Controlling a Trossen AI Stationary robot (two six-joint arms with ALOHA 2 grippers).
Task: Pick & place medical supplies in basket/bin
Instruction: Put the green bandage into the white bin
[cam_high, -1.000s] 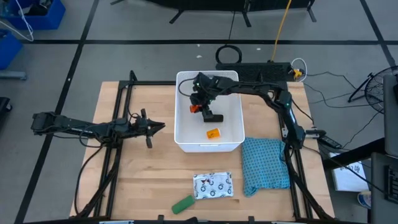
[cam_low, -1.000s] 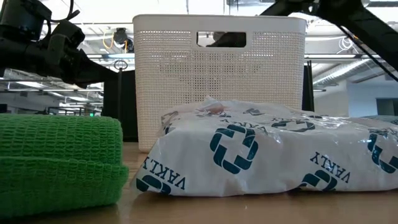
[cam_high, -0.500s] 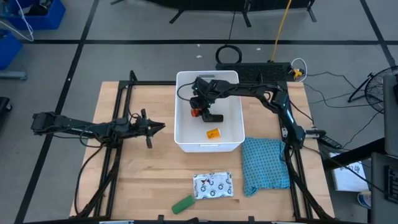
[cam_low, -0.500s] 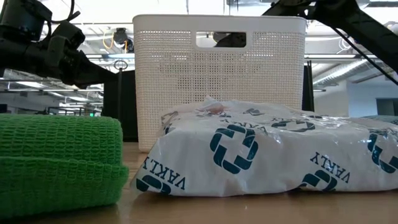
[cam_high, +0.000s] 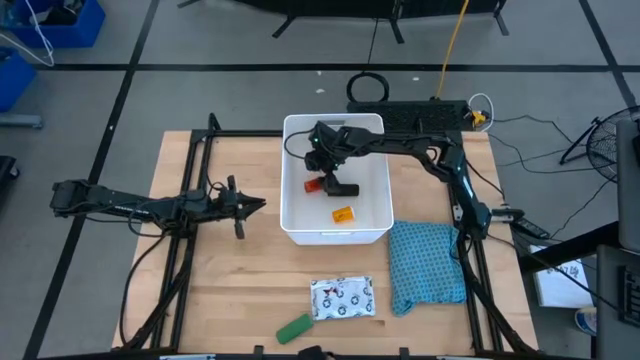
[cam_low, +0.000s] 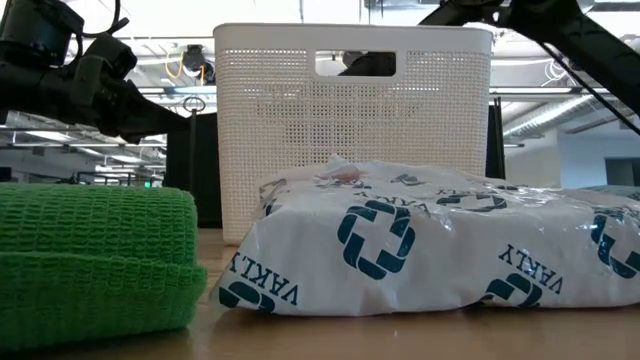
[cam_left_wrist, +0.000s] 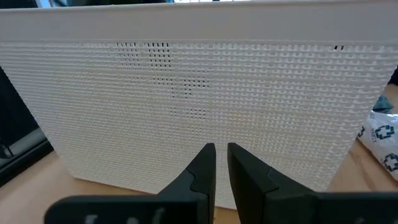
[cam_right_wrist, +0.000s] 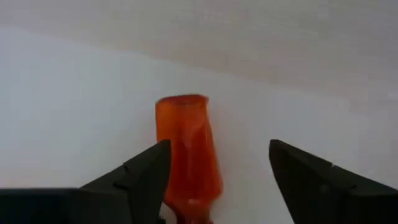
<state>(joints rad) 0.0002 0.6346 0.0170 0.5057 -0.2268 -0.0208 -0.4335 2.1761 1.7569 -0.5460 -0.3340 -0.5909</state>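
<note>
**A:** Which step are we on?

**B:** A drop-off, I'd say. The right gripper (cam_right_wrist: 217, 171) sits inside the basket (cam_high: 290, 205) with its fingers spread, and the red-orange bottle (cam_right_wrist: 186, 152) lies on the white floor just ahead of them, beside one finger and touching neither that I can see. It reads as set down, not held.

**A:** What else is close to that claw?

**B:** In the overhead view, a black piece (cam_high: 343, 188) lies just beside the gripper and a small orange piece (cam_high: 342, 214) a little past that, nearer the basket's front wall — both already inside. Beyond that wall, well apart from the claw on the bare table, are the flat white pouch (cam_high: 342, 298) with dark print and the green item (cam_high: 294, 328). The teal cloth (cam_high: 427, 263) lies off to the right arm's own side.

**A:** And the other arm?

**B:** The left gripper (cam_high: 236, 206) waits outside the basket's side wall, fingers nearly pressed together with only a thin gap, holding nothing.

**A:** So the next move?

**B:** My guess — the right gripper needs to rise straight up clear of the rim without nudging the bottle, then cross over the front wall to the pouch or the green item. The pouch lies flat, so it likely calls for a low pinch at an edge; the green one looks the easier grab.
</note>
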